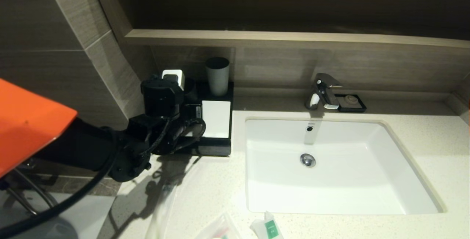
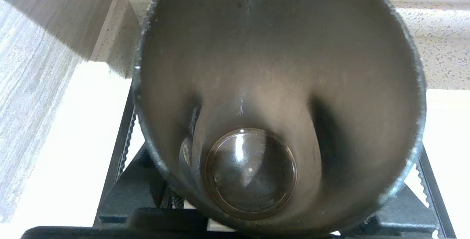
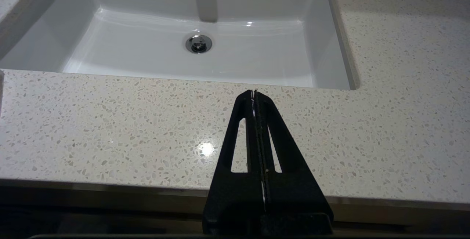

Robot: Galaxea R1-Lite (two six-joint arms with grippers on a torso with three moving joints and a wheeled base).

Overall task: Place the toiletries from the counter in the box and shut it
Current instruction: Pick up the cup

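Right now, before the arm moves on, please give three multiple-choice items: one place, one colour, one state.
1. Where does the white sachet lie? A on the ledge; B on the counter's near edge; C in the basin.
2. What colour is the cup at the box's back? A red; B grey; C yellow.
3. How is the right gripper? A shut, empty; B wide open; C shut on a packet.
Key: B, it lies on speckled stone near the front; B, its wall is plain grey; A, its jaws meet with nothing between. The left gripper is around a dark cup.
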